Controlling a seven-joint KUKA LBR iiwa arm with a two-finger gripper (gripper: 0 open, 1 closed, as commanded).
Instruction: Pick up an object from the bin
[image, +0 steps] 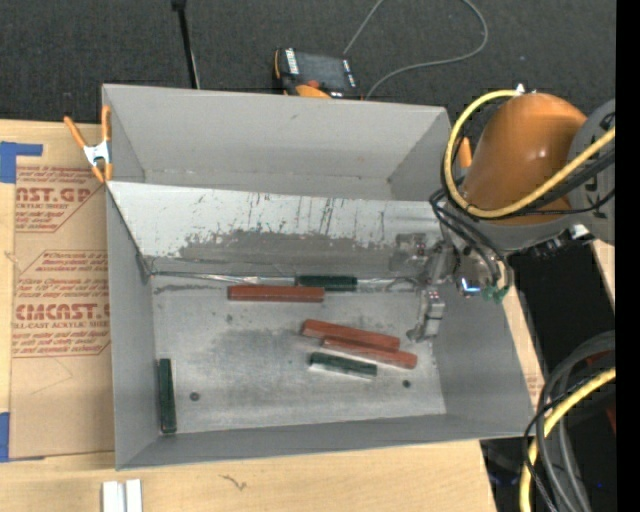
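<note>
My gripper (431, 312) hangs low at the right side of the bin, just right of a small cluster of sticks. Nothing shows in its grasp. Nearest to it are two red-brown bars lying side by side, one (336, 331) slightly behind the other (372, 349), whose right end comes closest to the gripper. A dark green stick with a pale edge (342, 366) lies just in front of them.
Further back lie a red-brown bar (276, 293) and a dark green stick (326, 283), end to end near the rear wall. Another dark green bar (165, 395) lies along the left wall near the front corner. The arm fills the space right of the bin.
</note>
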